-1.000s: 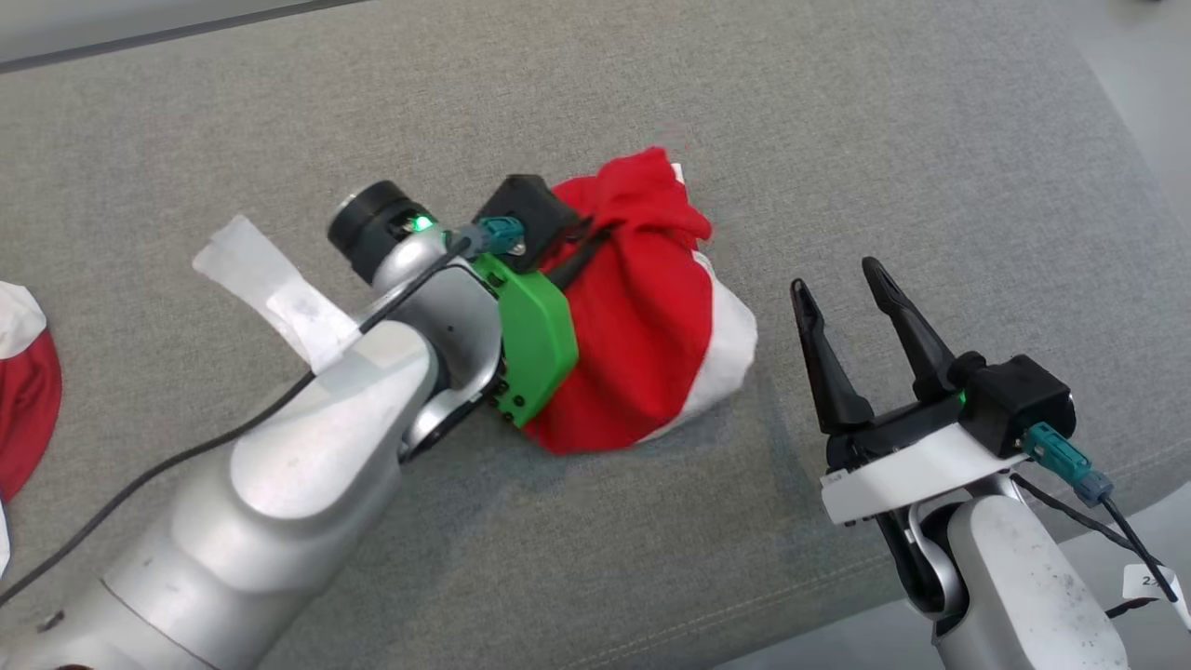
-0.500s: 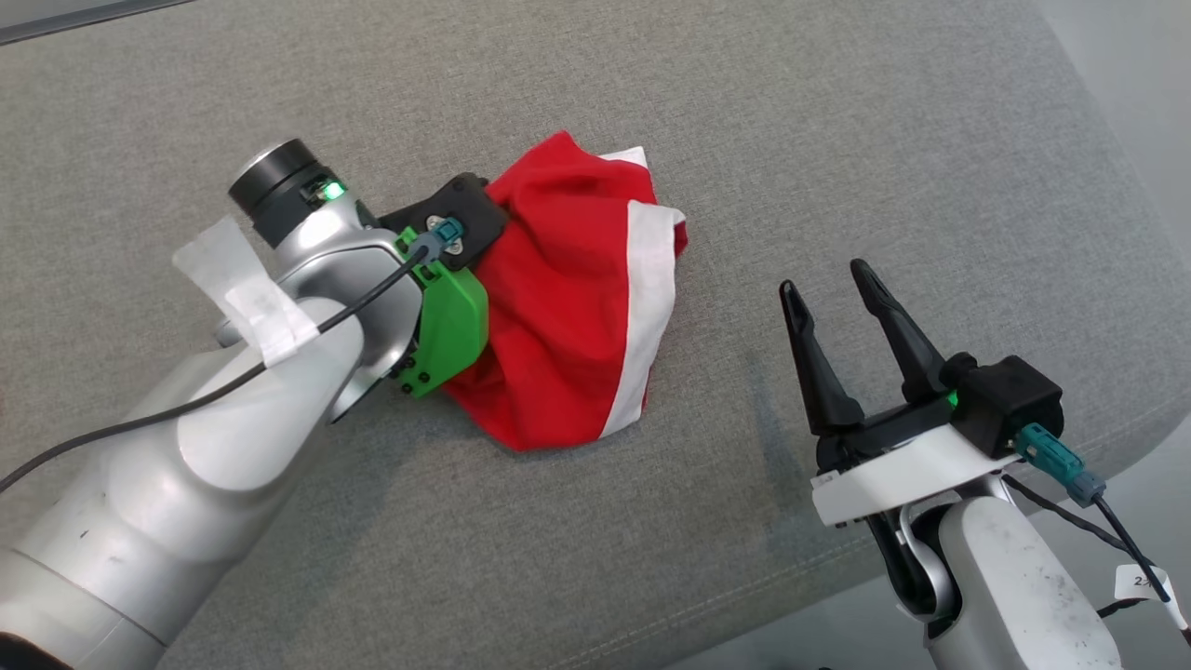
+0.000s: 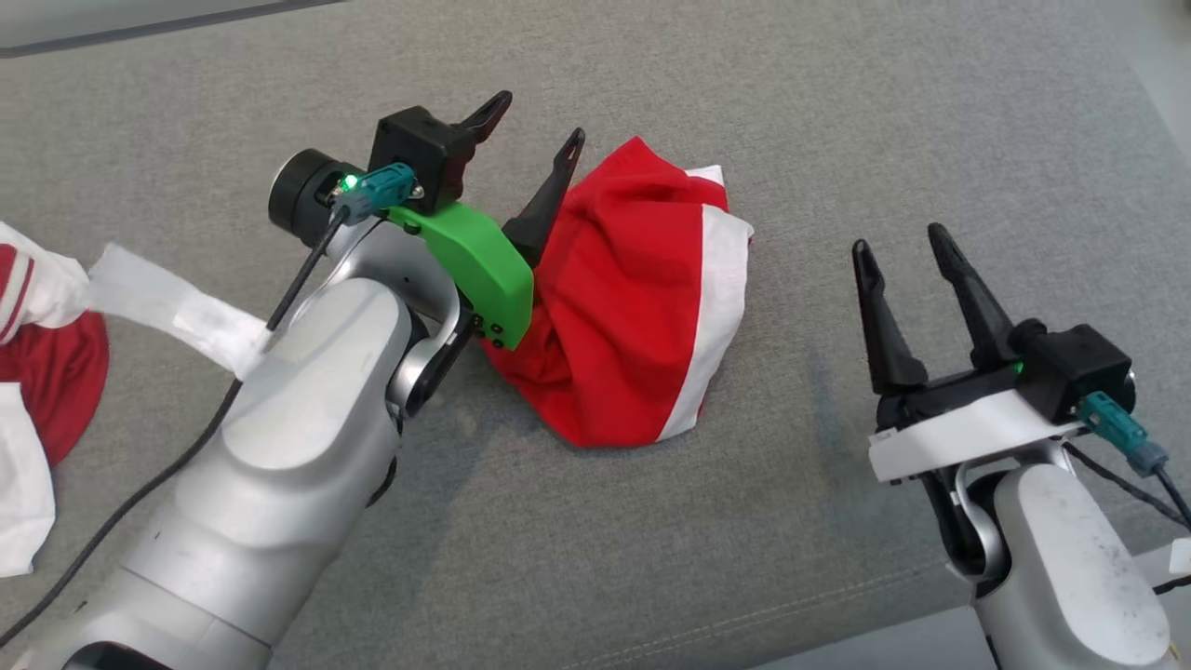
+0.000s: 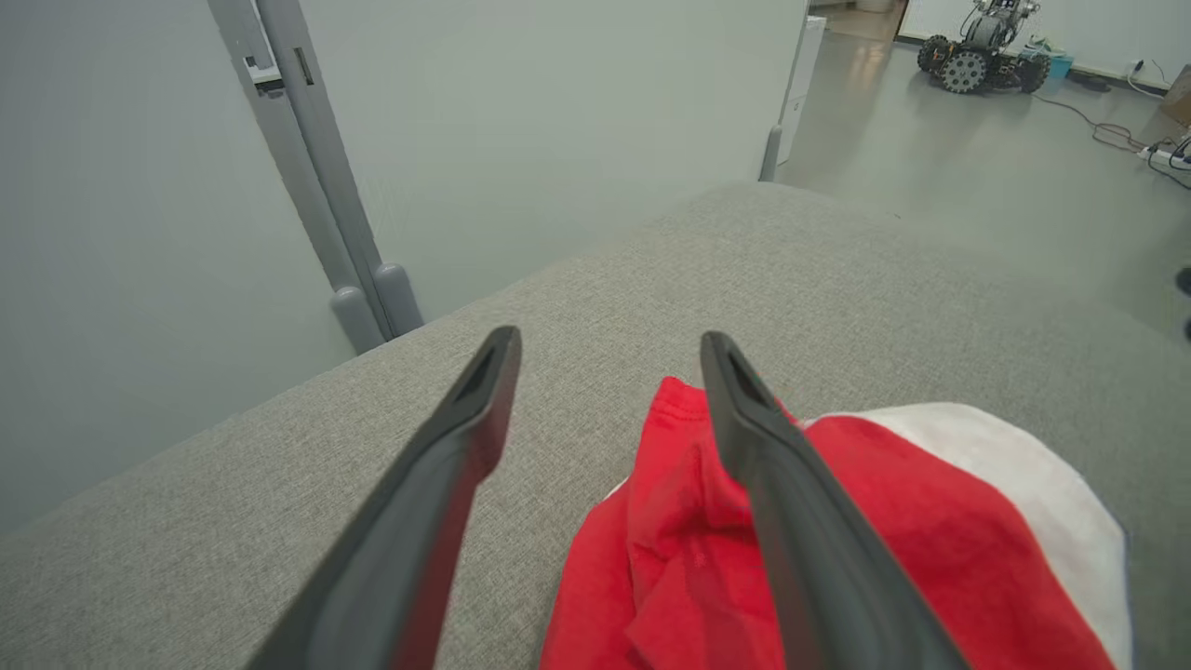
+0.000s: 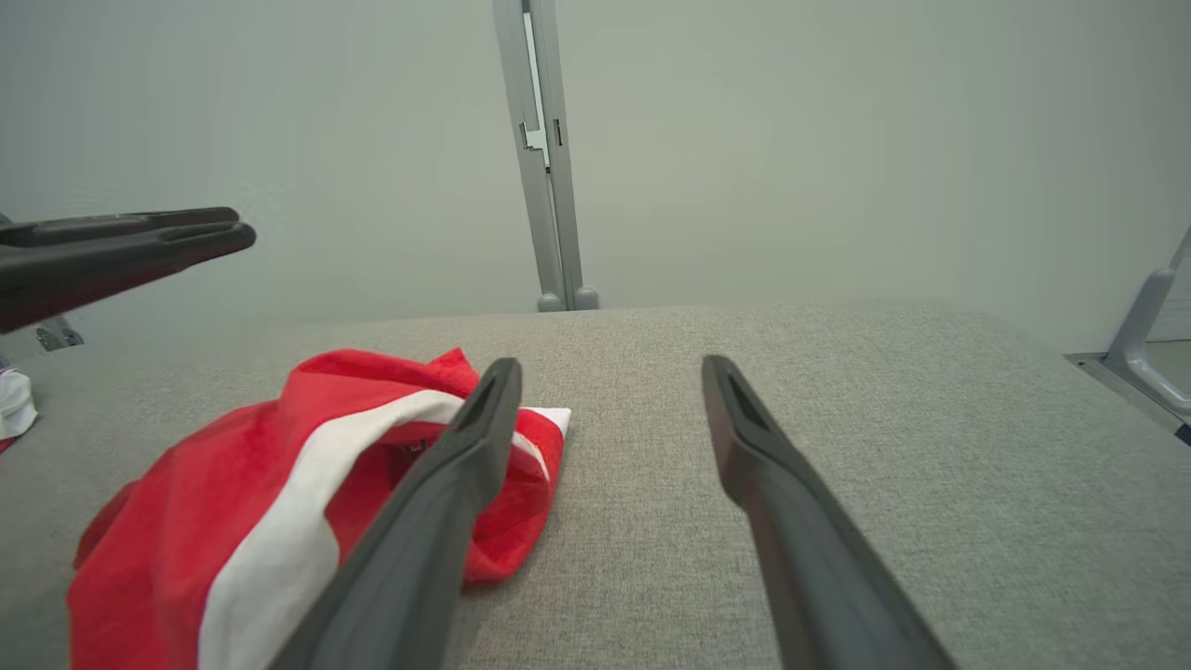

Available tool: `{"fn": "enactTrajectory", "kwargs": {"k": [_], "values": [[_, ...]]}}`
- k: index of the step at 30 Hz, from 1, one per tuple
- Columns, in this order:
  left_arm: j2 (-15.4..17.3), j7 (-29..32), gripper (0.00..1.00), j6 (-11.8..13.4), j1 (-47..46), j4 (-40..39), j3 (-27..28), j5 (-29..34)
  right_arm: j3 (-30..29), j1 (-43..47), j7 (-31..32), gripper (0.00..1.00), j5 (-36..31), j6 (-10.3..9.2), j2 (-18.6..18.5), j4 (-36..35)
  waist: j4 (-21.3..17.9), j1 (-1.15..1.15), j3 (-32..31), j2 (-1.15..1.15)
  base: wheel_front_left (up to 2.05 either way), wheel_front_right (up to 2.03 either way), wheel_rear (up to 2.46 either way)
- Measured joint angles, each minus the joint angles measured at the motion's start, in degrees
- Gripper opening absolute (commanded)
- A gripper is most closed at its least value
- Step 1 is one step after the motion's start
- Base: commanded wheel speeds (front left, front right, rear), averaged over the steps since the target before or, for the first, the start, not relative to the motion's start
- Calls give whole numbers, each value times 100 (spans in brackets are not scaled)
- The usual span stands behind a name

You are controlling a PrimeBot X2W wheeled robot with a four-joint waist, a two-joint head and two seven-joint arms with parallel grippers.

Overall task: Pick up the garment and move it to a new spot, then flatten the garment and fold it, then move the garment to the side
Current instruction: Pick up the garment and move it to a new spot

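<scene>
Just beside the spread left hand (image 3: 542, 115) lies the crumpled garment (image 3: 633, 298).

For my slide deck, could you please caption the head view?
Open left gripper hovers by a crumpled red-and-white garment on a grey cushion; open right gripper stands apart.

Found 1 garment (image 3: 633, 298) heaped on the cushion (image 3: 837, 112), near mid-surface. Located the left gripper (image 3: 540, 118) just beside the garment's left edge, raised above the cushion, with 1 finger over the fabric. Located the right gripper (image 3: 898, 240) to the garment's right, apart from it, towards the cushion's front edge. Logged a 2nd heap of cloth (image 3: 46, 372) at the far left, well apart from the garment. Noted an upright post (image 5: 544, 149) behind the cushion's rear edge.
</scene>
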Motion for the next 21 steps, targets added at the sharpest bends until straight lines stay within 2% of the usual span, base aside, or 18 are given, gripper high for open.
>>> {"fn": "enactTrajectory", "kwargs": {"k": [6, 12, 21], "values": [[-169, -316, 100, 147, 524, -290, 225, -352, -220, -225, 0, 100, -196, 3, -460, 498, 282, 0, -143, 0, 0, 0, 0], [-282, -287, 100, 149, 1406, -501, -29, -694, -280, -240, 1, 100, -409, 57, -938, 1206, 644, 0, -259, 0, 0, 0, 0], [-250, 2, 100, 55, 2163, -882, -492, -916, 80, -818, 32, 100, -537, 235, -1003, 1871, 1255, 0, -333, 0, 0, 0, 0]]}}
